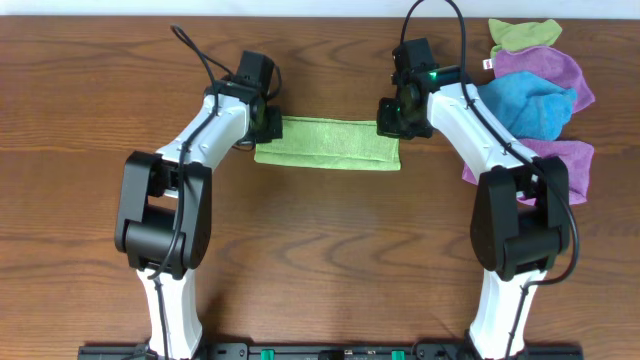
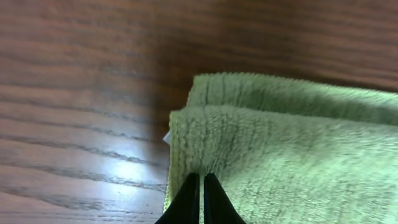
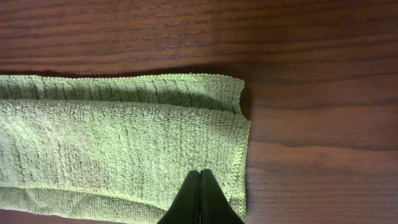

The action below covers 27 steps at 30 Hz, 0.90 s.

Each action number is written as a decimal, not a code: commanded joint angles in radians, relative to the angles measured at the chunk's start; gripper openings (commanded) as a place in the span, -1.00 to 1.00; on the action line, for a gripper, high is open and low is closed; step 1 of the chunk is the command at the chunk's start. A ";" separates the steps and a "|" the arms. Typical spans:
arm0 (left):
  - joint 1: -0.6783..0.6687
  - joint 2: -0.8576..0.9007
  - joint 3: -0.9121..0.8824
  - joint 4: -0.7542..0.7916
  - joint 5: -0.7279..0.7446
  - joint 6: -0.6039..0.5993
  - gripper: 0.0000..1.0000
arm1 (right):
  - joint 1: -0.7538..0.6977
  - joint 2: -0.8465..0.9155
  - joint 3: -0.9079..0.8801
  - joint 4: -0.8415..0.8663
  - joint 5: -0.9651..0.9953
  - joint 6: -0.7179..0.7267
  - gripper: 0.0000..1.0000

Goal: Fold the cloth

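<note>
Cloth point(image 1: 328, 142) lime-green, folded into long narrow strip, layered edges offset.

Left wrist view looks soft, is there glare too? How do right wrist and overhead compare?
Left wrist: blurred throughout, with a white glare patch on the table left of the cloth and dark shadow beyond its far edge. Right wrist: sharp, pile and wood grain crisp, thin shadow along the cloth's far edge and right end. Overhead: evenly lit, in focus, no strong glare.
</note>
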 commanded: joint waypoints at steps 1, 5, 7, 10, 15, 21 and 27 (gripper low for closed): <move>-0.004 0.016 -0.027 0.013 0.014 -0.024 -0.88 | -0.022 0.010 0.005 -0.003 0.009 -0.015 -0.97; -0.004 0.016 -0.076 0.045 0.019 -0.034 -0.88 | -0.040 0.010 0.005 -0.018 -0.002 -0.016 -0.26; -0.004 0.016 -0.093 0.049 0.030 -0.035 -0.88 | -0.055 0.010 0.005 -0.031 -0.005 -0.016 0.18; -0.004 0.016 -0.101 0.046 0.029 -0.034 -0.88 | -0.097 0.010 0.005 -0.042 -0.131 -0.081 0.47; -0.004 0.016 -0.101 0.047 0.030 -0.034 -0.88 | -0.164 0.017 -0.017 -0.043 -0.373 -0.204 0.63; -0.004 0.016 -0.101 0.047 0.030 -0.034 -0.88 | -0.205 0.052 -0.055 -0.039 -0.541 -0.298 0.65; -0.004 0.016 -0.101 0.046 0.030 -0.034 -0.88 | -0.224 0.099 -0.083 -0.027 -0.632 -0.345 0.62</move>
